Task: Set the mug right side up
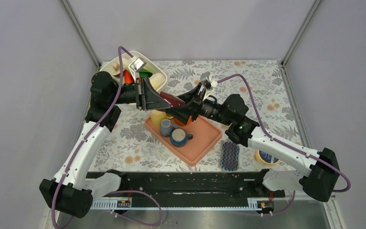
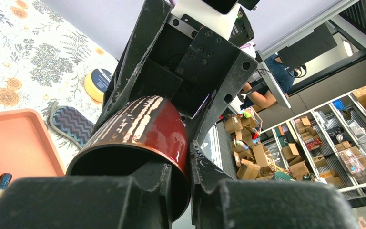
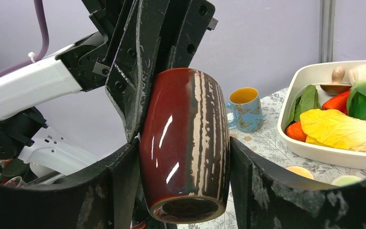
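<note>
Mug (image 3: 186,143) is up in the air mid-frame overhead, above the tray (image 1: 205,143), lying sideways between both arms, the right gripper (image 3: 183,143) clamping its barrel while the left gripper (image 2: 187,171) pinches the rim, mouth towards the left arm.

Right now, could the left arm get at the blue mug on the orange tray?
Probably not: the left gripper is shut on the rim of the red glazed mug, which the right gripper also grips. The blue mug sits uncovered on the tray.
</note>
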Controlling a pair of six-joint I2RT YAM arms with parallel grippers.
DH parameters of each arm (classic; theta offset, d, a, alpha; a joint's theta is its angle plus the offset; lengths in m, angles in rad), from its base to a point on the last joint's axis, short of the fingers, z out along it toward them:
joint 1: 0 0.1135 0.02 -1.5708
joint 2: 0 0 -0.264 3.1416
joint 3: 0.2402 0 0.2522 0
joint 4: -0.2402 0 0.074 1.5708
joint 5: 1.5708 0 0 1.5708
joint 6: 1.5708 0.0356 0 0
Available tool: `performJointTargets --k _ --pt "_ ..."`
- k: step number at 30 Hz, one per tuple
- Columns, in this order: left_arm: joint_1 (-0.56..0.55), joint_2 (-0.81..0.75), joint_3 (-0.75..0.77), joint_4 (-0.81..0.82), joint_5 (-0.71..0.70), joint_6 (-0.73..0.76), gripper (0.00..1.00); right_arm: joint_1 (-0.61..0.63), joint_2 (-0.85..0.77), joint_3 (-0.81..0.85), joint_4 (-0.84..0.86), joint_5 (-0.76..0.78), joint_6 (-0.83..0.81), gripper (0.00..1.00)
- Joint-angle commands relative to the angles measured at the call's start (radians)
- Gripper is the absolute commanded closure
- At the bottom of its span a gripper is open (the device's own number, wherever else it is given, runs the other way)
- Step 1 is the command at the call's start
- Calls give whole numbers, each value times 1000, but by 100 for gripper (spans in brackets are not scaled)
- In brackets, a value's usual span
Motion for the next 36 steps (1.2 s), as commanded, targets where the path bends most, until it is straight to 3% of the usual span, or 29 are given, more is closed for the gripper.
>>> performJointTargets --k 1,2,6,8,9,14,18,23,28,30,36 --pt "-23 -9 41 -70 -63 80 100 4 4 19 79 43 -2 86" --pt "-23 -11 52 -121 -87 124 100 4 -2 11 62 50 -14 70" --pt "-24 -3 112 -342 -178 328 100 4 -24 -22 -3 85 -69 30" --pt "-24 3 118 -399 -211 388 100 4 -27 -23 -68 113 -97 5" --pt "-24 4 110 -411 -220 403 100 4 -25 -22 -100 131 -108 1" --pt "-22 30 78 -482 -241 484 100 4 -11 -35 -179 160 -165 1" --pt "-14 61 124 -652 -332 637 100 4 -1 -23 -256 191 -192 0" --pt "-6 84 246 -931 -700 1073 100 4 -7 36 -468 346 -213 1" --pt "75 129 194 -992 -1083 1342 100 3 -35 17 -568 430 -256 1" --pt "129 178 172 -994 -1131 1407 100 5 -44 4 -570 431 -266 0" --pt "241 365 147 -1028 -1094 1507 100 4 -48 -4 -598 425 -280 1"
